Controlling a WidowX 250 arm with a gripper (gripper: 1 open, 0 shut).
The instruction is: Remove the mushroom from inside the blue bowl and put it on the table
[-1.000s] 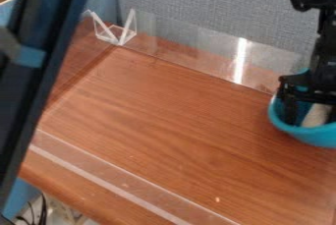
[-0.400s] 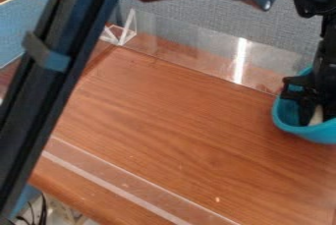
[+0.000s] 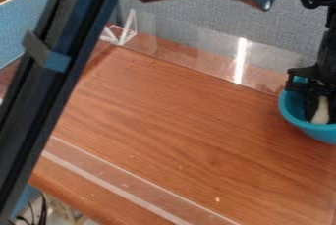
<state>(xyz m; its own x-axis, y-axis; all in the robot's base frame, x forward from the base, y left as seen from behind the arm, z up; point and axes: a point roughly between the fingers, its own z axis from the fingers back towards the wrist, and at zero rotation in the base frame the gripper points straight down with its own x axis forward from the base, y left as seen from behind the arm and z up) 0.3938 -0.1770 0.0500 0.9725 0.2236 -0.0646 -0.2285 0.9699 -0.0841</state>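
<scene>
We look across the table [image 3: 171, 131], a reddish-brown wood-grain top that fills most of the view, with a pale strip running along its near edge from about 9 o'clock down toward 5 o'clock. Low clear acrylic walls [image 3: 197, 44] edge its far side, and a small clear folded bracket [image 3: 118, 30] stands at the far corner near 11 o'clock. A dark, blurred robot arm [image 3: 59, 82] crosses the left side of the view diagonally, from 7 o'clock up to 12 o'clock, close to the lens.

At 3 o'clock, cut by the right edge, sits the blue bowl [image 3: 300, 123], turquoise and glossy, with only its left part visible. The black gripper [image 3: 315, 104] points straight down into it, its dark fingers [image 3: 300, 93] reaching below the rim.

Between those fingers we see the mushroom [image 3: 317, 109] as a small pale, cream-white shape inside the bowl. Only this light part shows; we cannot make out a cap. Its long axis appears roughly upright, running 12 to 6 o'clock, though the shape is too small and too covered for us to say which end points up.

The jaws stand narrowed around the pale piece, one finger on each side. We cannot tell whether they actually press on it or merely flank it.
</scene>
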